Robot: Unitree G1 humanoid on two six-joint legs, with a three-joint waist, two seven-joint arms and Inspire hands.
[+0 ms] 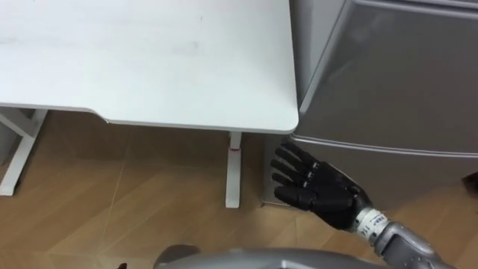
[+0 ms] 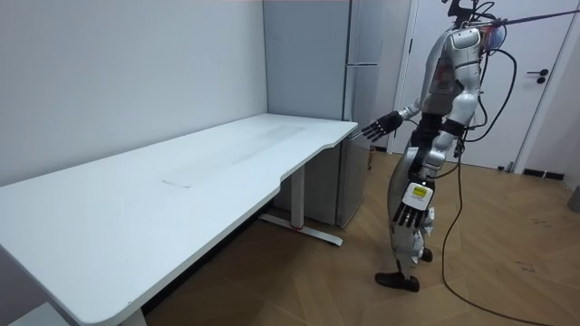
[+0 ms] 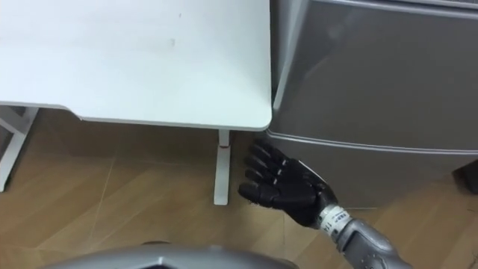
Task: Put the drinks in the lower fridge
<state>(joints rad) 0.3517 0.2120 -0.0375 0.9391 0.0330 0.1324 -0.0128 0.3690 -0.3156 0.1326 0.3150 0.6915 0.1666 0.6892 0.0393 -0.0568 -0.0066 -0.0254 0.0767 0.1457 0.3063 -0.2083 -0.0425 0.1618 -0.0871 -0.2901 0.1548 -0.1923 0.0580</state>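
1. Upper left of the frame: white surface [image 1: 149, 60], bare, no drinks on it.
2. Centre right: right hand [image 1: 314, 187] raised, fingers [image 1: 287, 161] straight and spread, holding nothing, beside the seam between the fridge [image 1: 396, 82] doors, likely placed for reaching the lower door's edge.
3. Right: both doors shut; drinks possibly inside, cannot tell.
4. Room view, lower right: left hand [image 2: 409, 214] hanging at the side, fingers relaxed.

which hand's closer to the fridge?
Right. The right hand is raised, open, beside the fridge at the lower door's edge; the left hand hangs by the thigh.
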